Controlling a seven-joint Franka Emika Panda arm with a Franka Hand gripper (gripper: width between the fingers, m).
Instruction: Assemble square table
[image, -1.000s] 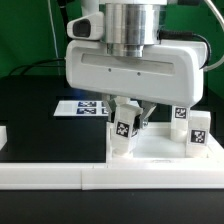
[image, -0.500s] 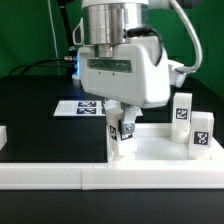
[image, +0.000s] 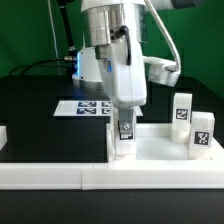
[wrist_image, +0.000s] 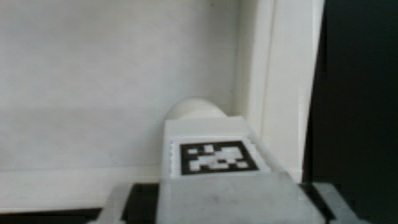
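While the claw (image: 124, 128) grips a leg (image: 124, 140) standing straight up at the low middle of the frame, the panel (image: 160, 148) lies flat right under it, corner hole hidden.

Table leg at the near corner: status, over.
Pincer shut on leg, upright at the corner of the square panel. Two already fitted legs stand at the exterior view's right. Nothing in the way.
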